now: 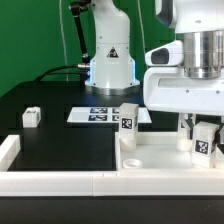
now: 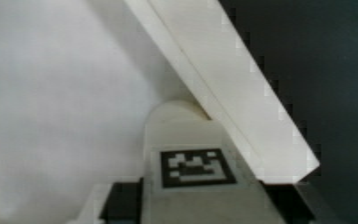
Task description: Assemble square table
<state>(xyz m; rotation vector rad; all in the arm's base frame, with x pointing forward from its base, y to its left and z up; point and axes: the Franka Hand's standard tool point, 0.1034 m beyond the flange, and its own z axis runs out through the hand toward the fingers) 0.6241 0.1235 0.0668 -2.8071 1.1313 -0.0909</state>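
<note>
The white square panel (image 1: 160, 152) lies at the exterior view's right, near the front. One tagged white leg (image 1: 129, 119) stands upright at its far left corner. My gripper (image 1: 203, 133) hangs over the panel's right side, shut on a second tagged leg (image 1: 203, 146) that it holds upright. In the wrist view this leg (image 2: 194, 150) sits between my dark fingers (image 2: 133, 200), its far end against the panel's raised rim (image 2: 229, 85). My gripper (image 2: 202, 208) grips its tagged end. A third leg (image 1: 31, 116) lies on the black table at the left.
The marker board (image 1: 98, 115) lies behind the panel, in front of the robot base (image 1: 108, 60). Low white border rails run along the front (image 1: 60, 181) and the left edge (image 1: 8, 150). Black table (image 2: 327, 60) shows beyond the rim.
</note>
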